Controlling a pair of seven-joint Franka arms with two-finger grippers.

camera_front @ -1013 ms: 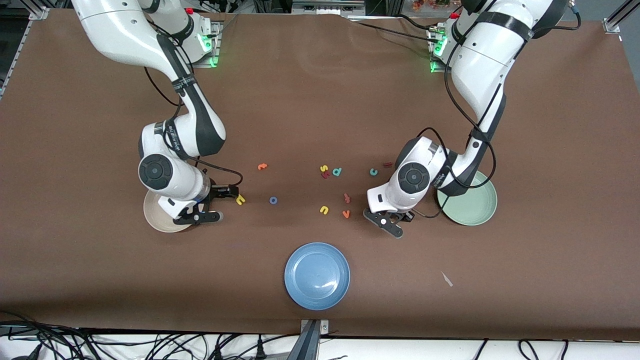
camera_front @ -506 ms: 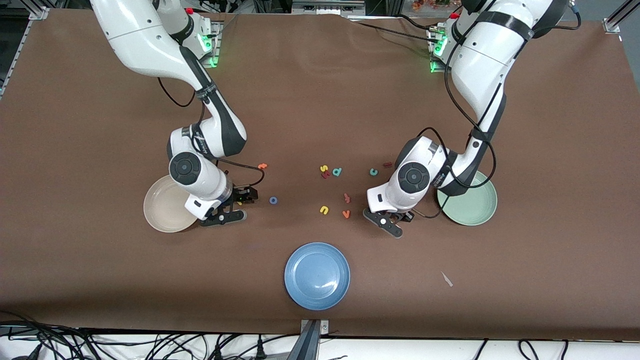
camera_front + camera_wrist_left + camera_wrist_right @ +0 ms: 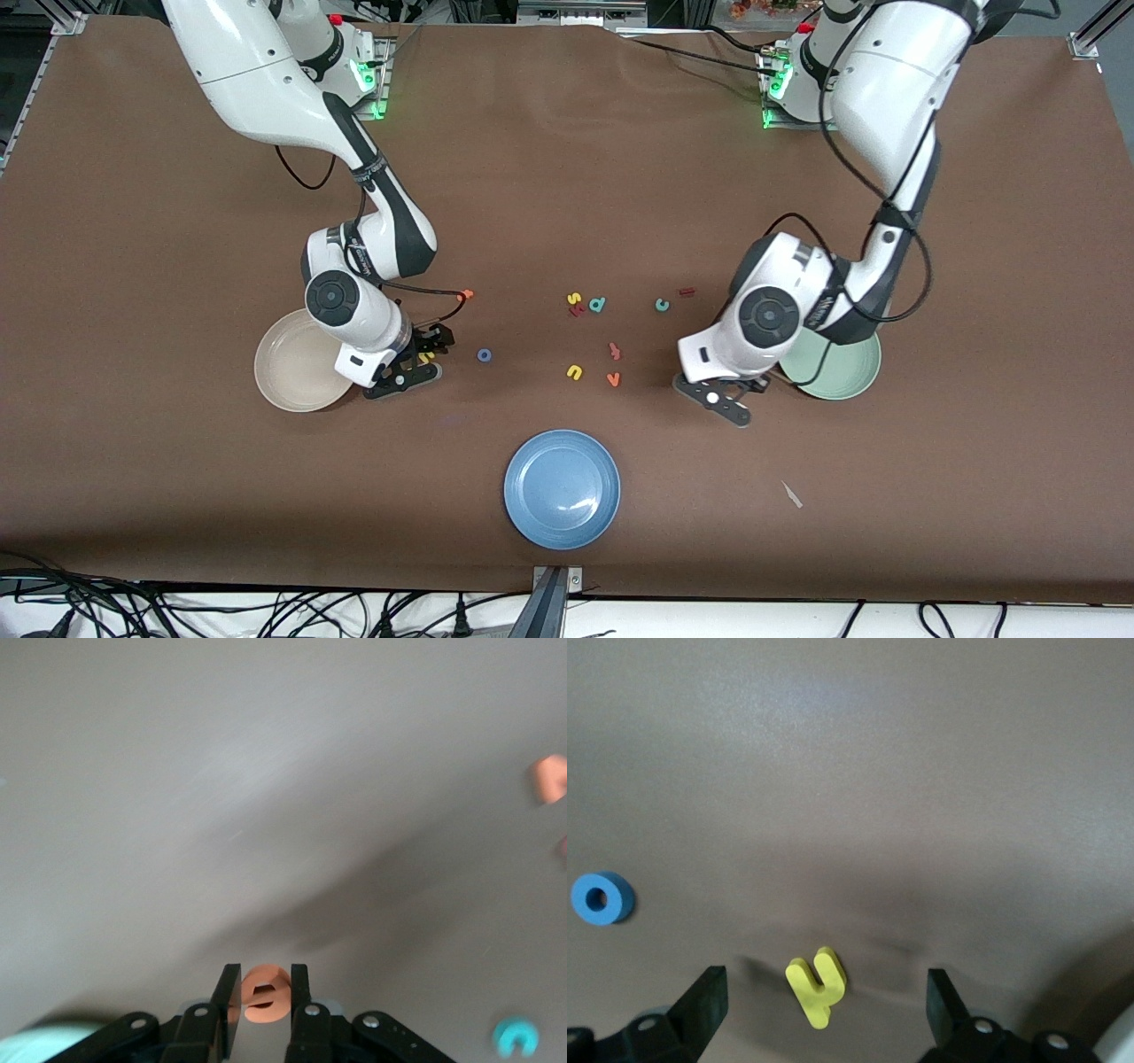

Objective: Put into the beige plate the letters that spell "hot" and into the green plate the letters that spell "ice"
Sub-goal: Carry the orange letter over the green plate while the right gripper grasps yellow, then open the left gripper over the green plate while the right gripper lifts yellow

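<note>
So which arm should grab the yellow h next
The right arm. Its open claw hangs right over the yellow h, beside the beige plate. The left claw is shut on the orange e, near the green plate.

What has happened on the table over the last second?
The right gripper came down beside the beige plate and now hangs open over the yellow h. The left gripper, clamped on the orange e, carried it toward the green plate. The other letters and blue plate stayed put.
</note>
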